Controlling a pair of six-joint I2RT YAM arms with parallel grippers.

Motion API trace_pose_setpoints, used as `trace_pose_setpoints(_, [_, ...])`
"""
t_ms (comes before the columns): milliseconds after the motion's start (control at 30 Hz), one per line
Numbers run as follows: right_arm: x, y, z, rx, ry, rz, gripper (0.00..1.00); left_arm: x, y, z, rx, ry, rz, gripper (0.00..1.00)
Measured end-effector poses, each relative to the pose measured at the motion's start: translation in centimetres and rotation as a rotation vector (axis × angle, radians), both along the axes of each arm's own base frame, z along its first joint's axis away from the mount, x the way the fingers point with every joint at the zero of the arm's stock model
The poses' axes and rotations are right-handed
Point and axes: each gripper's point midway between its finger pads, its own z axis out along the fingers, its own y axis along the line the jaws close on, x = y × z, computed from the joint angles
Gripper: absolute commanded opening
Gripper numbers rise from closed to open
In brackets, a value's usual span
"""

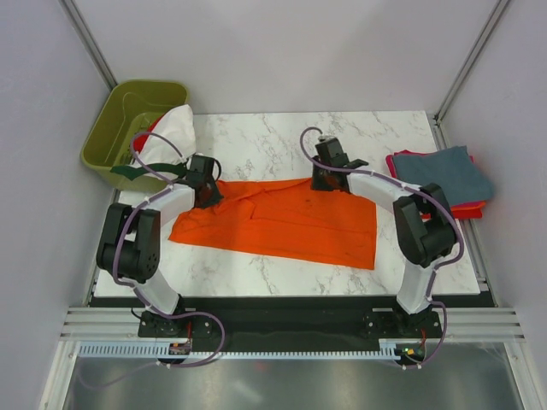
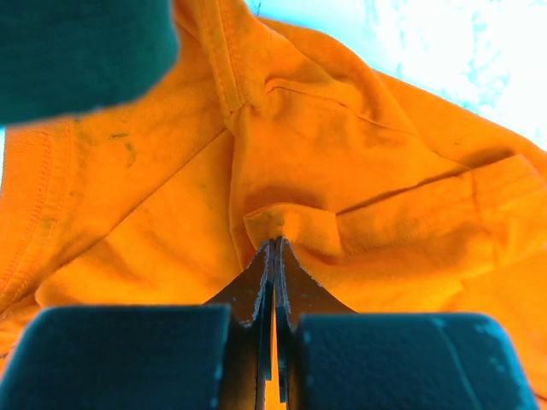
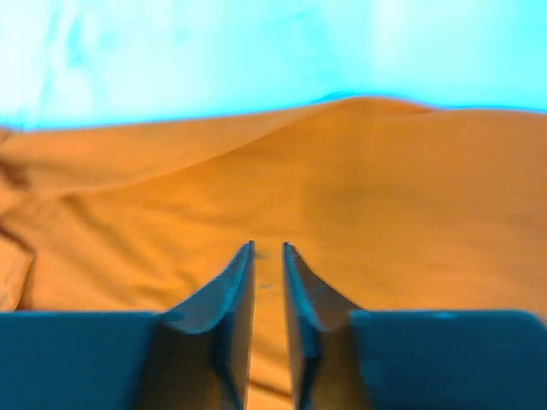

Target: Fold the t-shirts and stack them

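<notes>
Pinching with left pincer [image 2: 275, 246], fully closed on a ridge of orange t-shirt [image 1: 282, 226] lying spread across surface [image 1: 256, 141]; holding right pincer [image 3: 267, 249] narrowly agape, gripping nothing. Likely risking 1-sided drag, bunching cloth.

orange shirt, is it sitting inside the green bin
No, the orange shirt lies spread out on the table, outside the bin.

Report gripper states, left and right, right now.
Left gripper: closed, pinching a fold of the plain bright orange cloth t-shirt.
Right gripper: open a crack above the same shirt, nothing visibly gripped.
</notes>
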Motion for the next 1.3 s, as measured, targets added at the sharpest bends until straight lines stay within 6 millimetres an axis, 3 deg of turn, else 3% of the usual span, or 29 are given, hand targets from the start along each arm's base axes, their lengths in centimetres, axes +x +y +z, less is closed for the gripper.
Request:
trace_pose_setpoints(100, [1.0,-3.8,0.9,-0.002,-0.017,-0.076,0.19,0.0,-0.1,0.6,-0.002,-0.014,-0.004,0.02])
trace_pose_setpoints(200, [1.6,-7.9,0.6,-0.026,-0.009,-0.163,0.46,0.0,-0.4,0.9,-0.002,-0.023,-0.011,0.02])
trace_pose_setpoints(233, [1.7,-9.1,0.4,-0.039,-0.001,-0.185,0.5,0.0,-0.5,1.0,-0.001,-0.024,-0.013,0.02])
trace_pose_setpoints(400, [2.0,-14.4,-0.2,-0.129,0.015,-0.286,0.49,0.3,-0.8,1.5,0.002,-0.031,-0.021,0.02])
trace_pose_setpoints(567, [3.3,-17.4,-1.0,-0.192,0.029,-0.36,0.5,1.0,-0.6,2.6,0.017,-0.056,-0.017,0.02])
trace_pose_setpoints(733, [4.7,-19.0,-2.1,-0.239,0.048,-0.396,0.52,1.6,-0.3,3.8,0.041,-0.076,-0.015,0.02])
trace_pose_setpoints(1167, [6.6,-20.0,-3.8,-0.279,0.068,-0.416,0.51,2.7,0.0,6.5,0.06,-0.137,-0.009,0.02])
trace_pose_setpoints(1267, [6.7,-20.1,-4.1,-0.28,0.072,-0.416,0.4,2.8,0.0,6.9,0.06,-0.147,-0.01,0.02])
trace_pose_setpoints(1300, [6.7,-20.1,-4.1,-0.281,0.074,-0.415,0.3,2.8,0.0,7.0,0.06,-0.149,-0.011,0.02])
